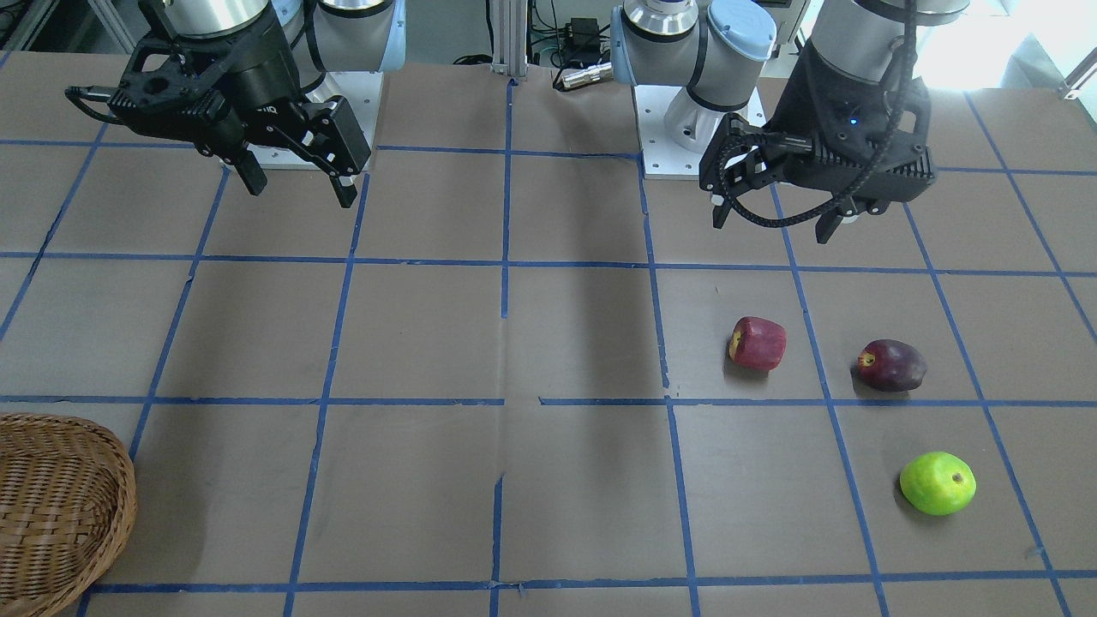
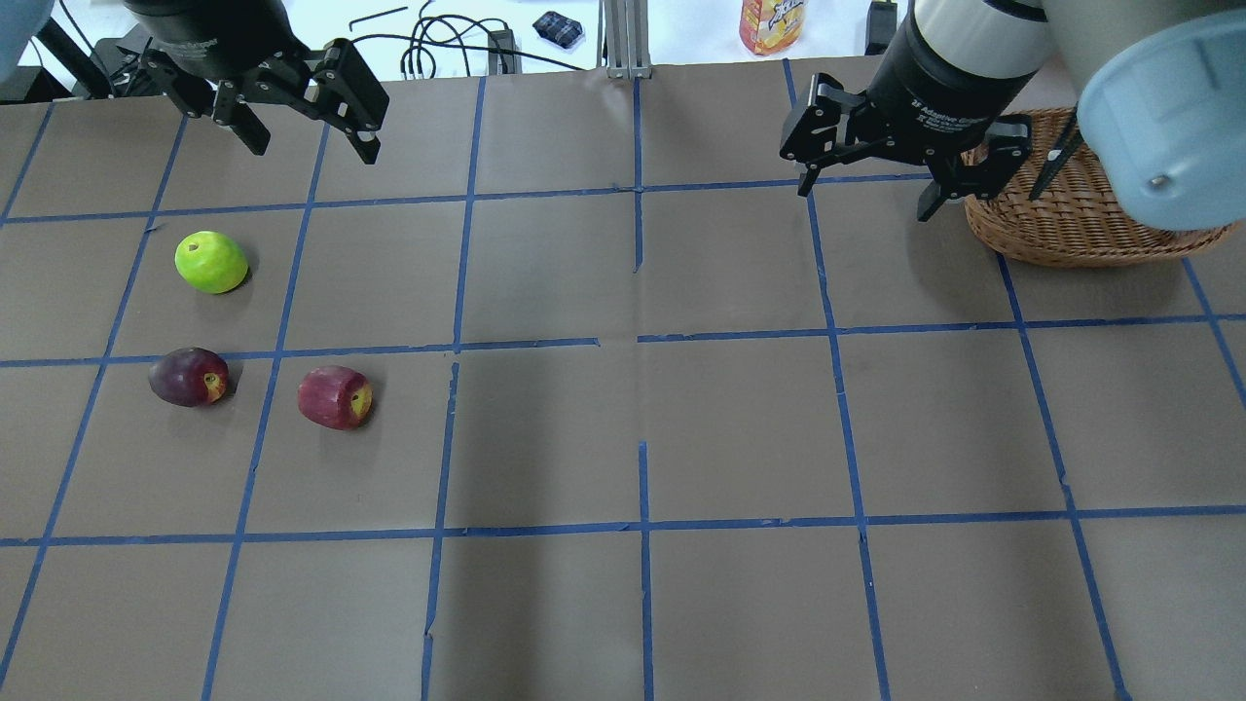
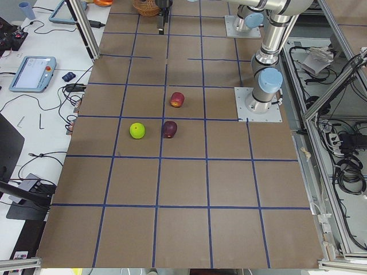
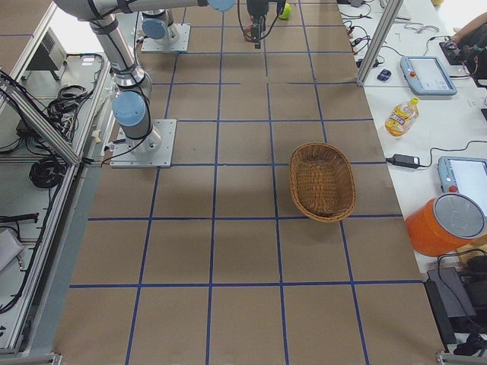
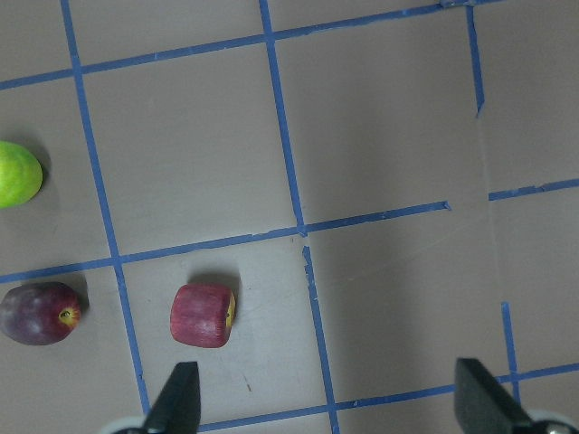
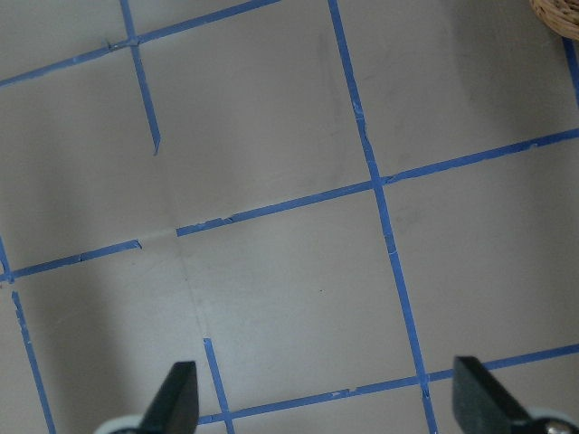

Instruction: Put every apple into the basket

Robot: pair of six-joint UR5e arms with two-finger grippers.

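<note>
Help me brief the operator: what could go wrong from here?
The red apple, maroon apple and green apple all lie on the left arm's side, the basket by the right arm: a long carry or handover could drop one. Being round, they may roll as the open left claw closes.

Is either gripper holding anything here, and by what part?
Nothing. The left gripper and right gripper are both open and empty.
</note>
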